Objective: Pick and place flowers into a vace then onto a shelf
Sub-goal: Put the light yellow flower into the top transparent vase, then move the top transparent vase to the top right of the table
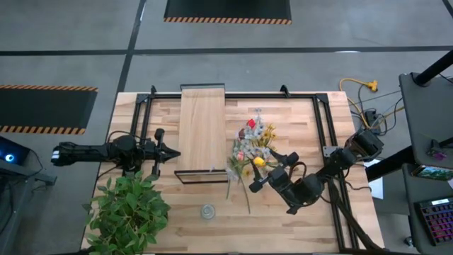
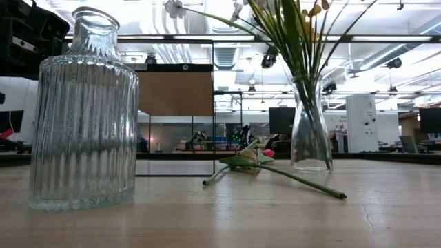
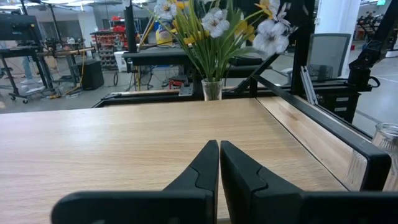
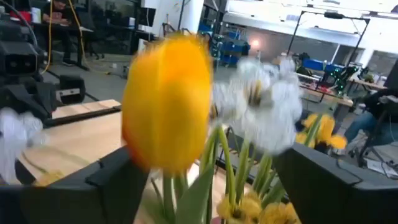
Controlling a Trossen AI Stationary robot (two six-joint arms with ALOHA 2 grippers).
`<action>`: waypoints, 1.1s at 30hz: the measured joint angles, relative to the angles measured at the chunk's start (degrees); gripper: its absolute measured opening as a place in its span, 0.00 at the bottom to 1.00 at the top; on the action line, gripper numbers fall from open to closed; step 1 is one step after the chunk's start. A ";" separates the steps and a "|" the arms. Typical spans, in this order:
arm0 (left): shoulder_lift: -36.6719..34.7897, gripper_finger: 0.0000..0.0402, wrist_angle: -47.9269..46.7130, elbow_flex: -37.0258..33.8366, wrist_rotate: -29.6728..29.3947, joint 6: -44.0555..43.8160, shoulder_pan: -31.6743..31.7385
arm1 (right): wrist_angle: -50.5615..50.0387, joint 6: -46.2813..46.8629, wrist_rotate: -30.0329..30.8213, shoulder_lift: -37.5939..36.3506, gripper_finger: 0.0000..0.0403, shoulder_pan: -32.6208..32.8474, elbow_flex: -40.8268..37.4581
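Observation:
A clear glass vase (image 2: pixel 310 138) stands on the table right of the shelf (image 1: pixel 202 124). It holds several flowers (image 1: pixel 253 142): white blossoms, yellow sprays, a red one. An orange-yellow bloom (image 4: pixel 168 102) is at the bunch's near side (image 1: pixel 259 161). Two more flowers lie on the table by the vase. My right gripper (image 1: pixel 267 170) is open at the bunch's near right. In the right wrist view (image 4: pixel 217 180) its fingers stand on either side of the bloom and stems, and no touch shows. My left gripper (image 1: pixel 166 152) is shut and empty over the shelf's left edge (image 3: pixel 219 168).
An empty ribbed glass vase (image 2: pixel 83 110) stands near the table's front edge (image 1: pixel 207 211). A bushy leafy plant (image 1: pixel 131 209) fills the near left corner. A black metal frame (image 1: pixel 322 142) runs along the table's right and far sides.

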 joint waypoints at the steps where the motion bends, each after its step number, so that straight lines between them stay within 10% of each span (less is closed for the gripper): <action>1: 0.00 0.00 0.02 0.00 0.00 -0.02 0.00 | 0.02 -0.80 0.00 0.00 0.81 0.10 0.80; 33: 0.02 0.00 0.02 0.00 0.00 -0.02 0.00 | -0.20 -13.34 -10.14 -1.44 0.91 3.07 9.54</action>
